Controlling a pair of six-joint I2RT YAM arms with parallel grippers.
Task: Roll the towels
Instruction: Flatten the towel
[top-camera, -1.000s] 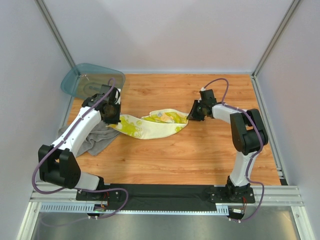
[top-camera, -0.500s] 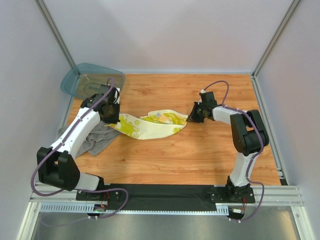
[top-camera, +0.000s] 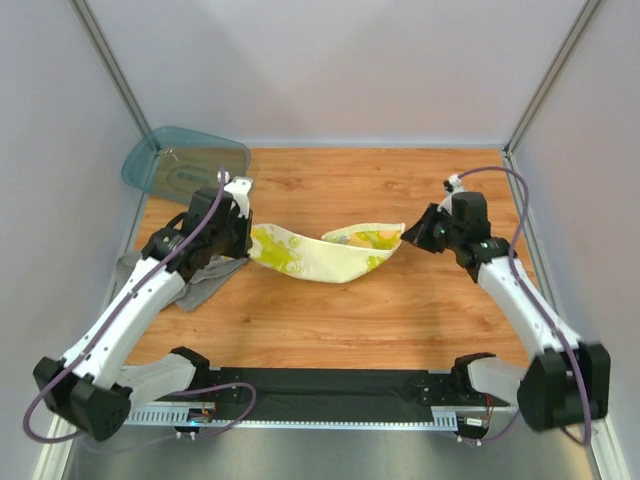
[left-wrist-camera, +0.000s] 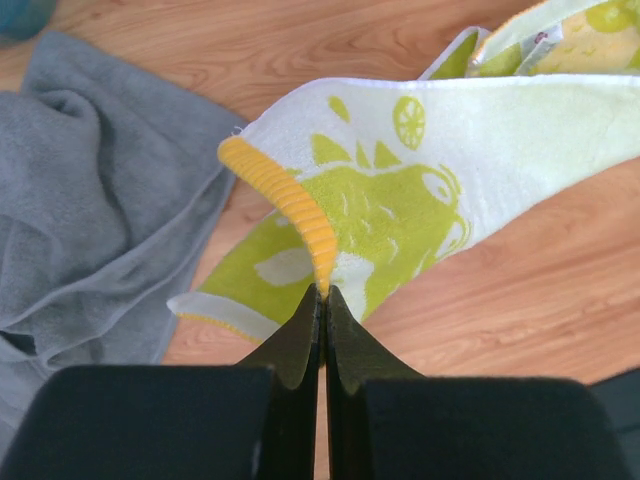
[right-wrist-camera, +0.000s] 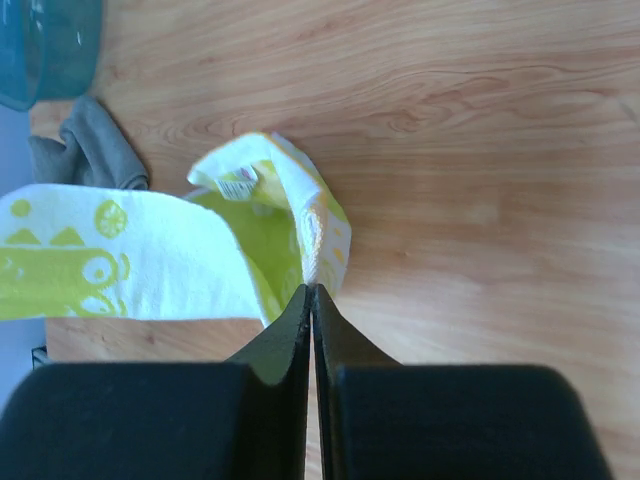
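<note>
The yellow-and-white patterned towel (top-camera: 325, 255) hangs stretched between my two grippers above the wooden table, sagging in the middle. My left gripper (left-wrist-camera: 323, 292) is shut on its orange-ribbed left edge (left-wrist-camera: 290, 200). Over on the right, my right gripper (right-wrist-camera: 311, 290) is shut on the towel's long edge, away from the small white tag (right-wrist-camera: 238, 183). The grey towel (top-camera: 195, 280) lies crumpled on the table at the left, under my left arm; it also shows in the left wrist view (left-wrist-camera: 90, 200).
A translucent teal tub (top-camera: 178, 165) stands at the back left corner. The wooden table (top-camera: 400, 310) ends at metal frame posts and grey walls on three sides.
Both arms have lifted and pulled apart, raising the yellow-and-white towel off the table. The right gripper closed on its long edge and moved right.
</note>
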